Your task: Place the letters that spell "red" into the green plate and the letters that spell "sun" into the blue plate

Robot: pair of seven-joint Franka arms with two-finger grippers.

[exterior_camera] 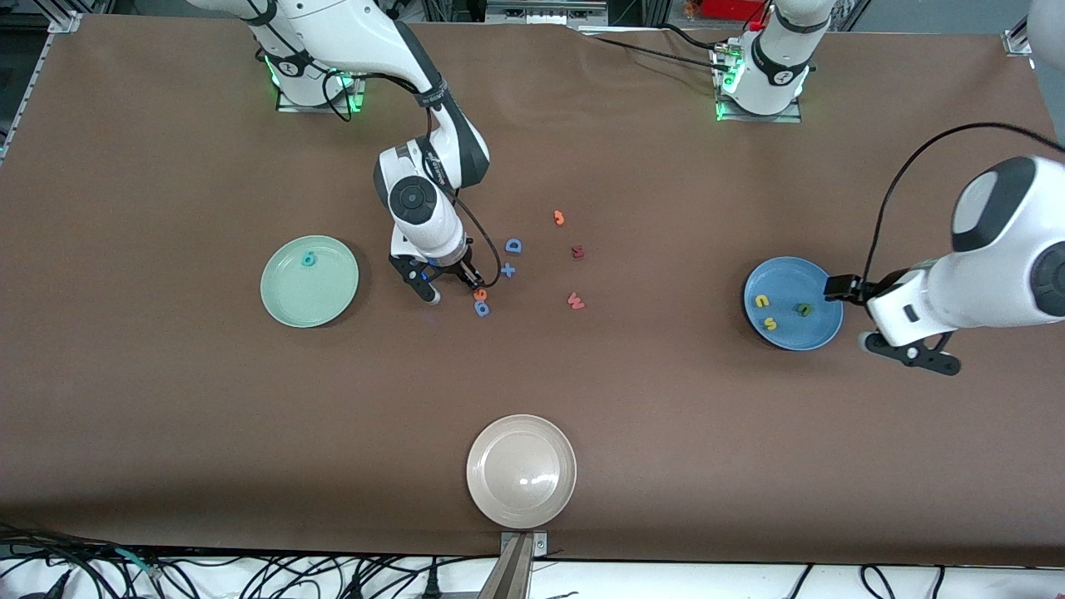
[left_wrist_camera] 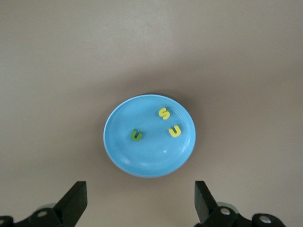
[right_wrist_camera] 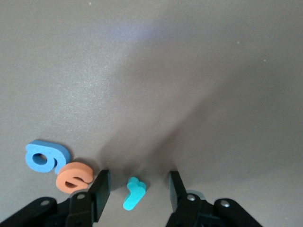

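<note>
From the front view, I have the right gripper low over the middle of the table, working the small cluster of letters. The orange e and a blue letter lie just beside it. The green plate, toward the right arm's end, holds the teal d. The blue plate, toward the left arm's end, holds the yellow u, yellow s and green n, so I judge "sun" finished. The left gripper is high above the table, withdrawing from that plate. A beige plate sits at the table's near edge.

In the left wrist view, my left gripper's fingers stand wide apart with nothing between them, and the blue plate with its three letters lies below.

In the right wrist view, the right gripper's fingers are about half open and straddle the teal r without pinching it. The r lies flat on the table, and the orange e almost touches one finger from outside. To do this well, I'd say the gripper should settle fully to the surface, keep the r centred and close slowly, so the outer finger doesn't drag the e along. Thin foam could slip or tilt, so I'd lift straight up.
</note>
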